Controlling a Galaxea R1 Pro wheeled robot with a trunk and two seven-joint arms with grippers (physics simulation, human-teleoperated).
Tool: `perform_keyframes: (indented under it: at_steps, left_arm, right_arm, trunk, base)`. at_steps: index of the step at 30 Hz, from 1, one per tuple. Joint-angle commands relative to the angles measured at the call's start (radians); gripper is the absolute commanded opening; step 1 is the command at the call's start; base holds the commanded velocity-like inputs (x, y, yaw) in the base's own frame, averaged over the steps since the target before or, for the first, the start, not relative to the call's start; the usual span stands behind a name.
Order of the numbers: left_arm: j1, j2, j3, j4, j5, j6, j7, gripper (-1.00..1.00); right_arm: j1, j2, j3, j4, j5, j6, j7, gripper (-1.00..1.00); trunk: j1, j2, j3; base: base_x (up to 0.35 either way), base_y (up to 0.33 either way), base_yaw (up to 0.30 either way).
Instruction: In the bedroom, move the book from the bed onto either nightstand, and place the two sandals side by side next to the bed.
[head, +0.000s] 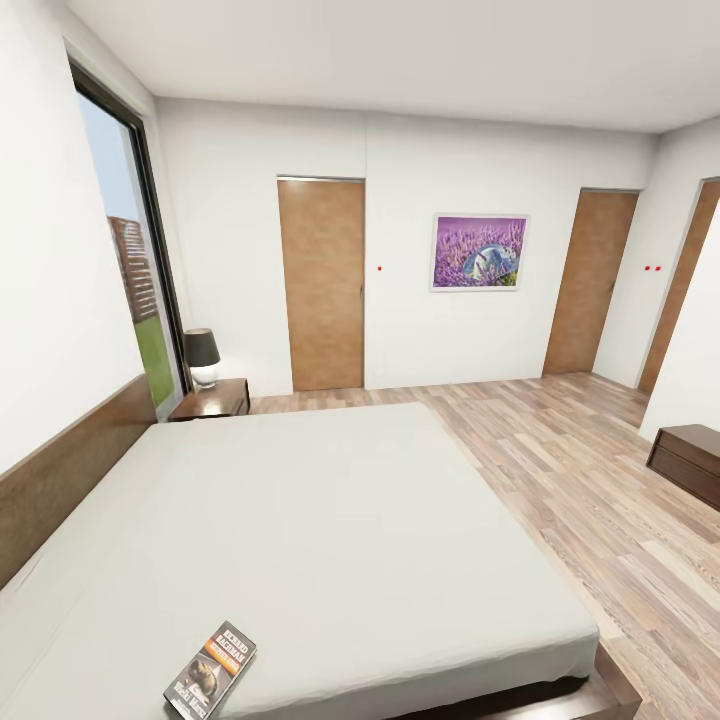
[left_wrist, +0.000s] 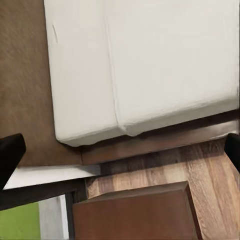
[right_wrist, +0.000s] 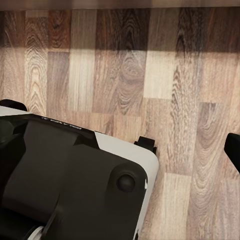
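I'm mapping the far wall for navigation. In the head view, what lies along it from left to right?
Lamp on the nightstand → wooden door → lavender picture → second wooden door.

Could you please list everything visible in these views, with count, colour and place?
book: one, dark cover with orange band, near corner of the bed.
bed: one, off-white mattress, brown headboard at left.
nightstand: one, dark reddish-brown, at the far end of the headboard; another under the left wrist camera.
lamp: one, dark shade, on the far nightstand.
doors: three, light brown, two on the far wall, one at right.
painting: one, purple, far wall.
windows: two, dark frames, left wall.
cabinet: one, dark brown, right edge.
floor: wood planks.
robot base: black and white, right wrist view.
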Motion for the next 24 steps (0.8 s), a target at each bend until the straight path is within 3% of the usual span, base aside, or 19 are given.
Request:
perform_keyframes:
  at_steps: [1,3,4,11,12,18,24]
  left_arm:
    - [-0.002,0.022,-0.009,-0.031,0.017,0.003,0.013,1.00]
    - [-0.002,0.052,-0.010,-0.074,0.038,0.007,0.024,1.00]
    - [-0.002,0.052,-0.010,-0.074,0.038,0.007,0.024,1.00]
    - [-0.003,0.126,-0.009,-0.164,0.091,0.034,0.039,1.00]
    - [-0.003,0.126,-0.009,-0.164,0.091,0.034,0.039,1.00]
    - [-0.003,0.204,-0.010,-0.207,0.130,0.053,0.038,1.00]
    - [-0.003,0.231,-0.009,-0.218,0.164,0.062,0.038,1.00]
  right_arm:
    - [0.000,0.001,-0.009,-0.002,0.004,0.006,0.007,1.00]
    - [0.000,0.001,-0.009,-0.002,0.004,0.006,0.007,1.00]
    - [0.000,0.001,-0.009,-0.002,0.004,0.006,0.007,1.00]
    - [0.000,0.000,-0.009,-0.002,0.004,0.006,0.008,1.00]
    - [0.000,0.000,-0.009,-0.002,0.004,0.006,0.008,1.00]
    - [0.000,0.000,-0.010,-0.002,0.003,0.006,0.017,1.00]
    - [0.000,0.001,-0.011,-0.003,0.003,0.006,0.028,1.00]
  trunk:
    - [0.000,-0.001,0.000]
    - [0.000,-0.001,0.000]
    - [0.000,-0.001,0.000]
    - [0.000,-0.001,0.000]
    - [0.000,-0.001,0.000]
    - [0.000,-0.001,0.000]
    - [0.000,-0.001,0.000]
  base:
    - [0.000,0.000,0.000]
    - [0.000,0.000,0.000]
    - [0.000,0.000,0.000]
    - [0.000,0.000,0.000]
    - [0.000,0.000,0.000]
    - [0.000,0.000,0.000]
    - [0.000,0.000,0.000]
